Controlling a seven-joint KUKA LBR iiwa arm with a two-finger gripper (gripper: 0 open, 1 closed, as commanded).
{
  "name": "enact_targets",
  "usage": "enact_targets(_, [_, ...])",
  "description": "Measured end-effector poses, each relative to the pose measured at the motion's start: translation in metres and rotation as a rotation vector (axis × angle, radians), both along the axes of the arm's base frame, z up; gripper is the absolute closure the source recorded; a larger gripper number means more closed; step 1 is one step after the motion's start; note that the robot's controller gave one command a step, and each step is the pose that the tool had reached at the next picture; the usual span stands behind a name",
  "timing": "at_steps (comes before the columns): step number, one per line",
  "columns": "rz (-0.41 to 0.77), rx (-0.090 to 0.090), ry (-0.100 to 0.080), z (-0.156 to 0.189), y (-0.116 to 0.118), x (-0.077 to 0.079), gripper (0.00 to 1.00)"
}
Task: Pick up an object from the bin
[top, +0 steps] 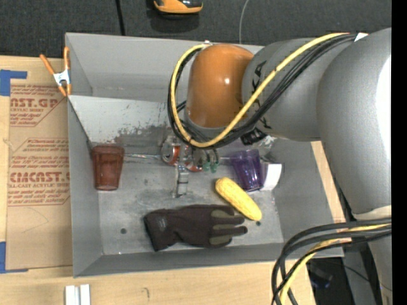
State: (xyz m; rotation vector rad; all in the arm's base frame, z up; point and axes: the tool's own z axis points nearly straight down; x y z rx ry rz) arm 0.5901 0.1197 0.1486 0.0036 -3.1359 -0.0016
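Note:
My gripper (182, 184) hangs below the orange wrist cover near the middle of the bin, low over the bare floor. Just in front of it lies a dark brown glove (191, 227), flat along the near wall. A yellow corn cob (238, 199) rests slantwise to the gripper's right, its lower end touching the glove. Beyond the cob a purple cup (247, 169) lies on its side next to a white piece (272, 175). Nothing shows in the gripper.
A red-brown translucent cup (107, 166) lies on its side at the left wall, well apart from the gripper. The arm and its cables cover the bin's right and back part. Bare floor lies between the cup and the gripper.

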Motion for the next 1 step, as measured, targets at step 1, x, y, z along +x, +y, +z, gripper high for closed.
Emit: enact_targets(1, [-0.001,0.001,-0.007,0.0049,-0.0005,0.0016,0.00])
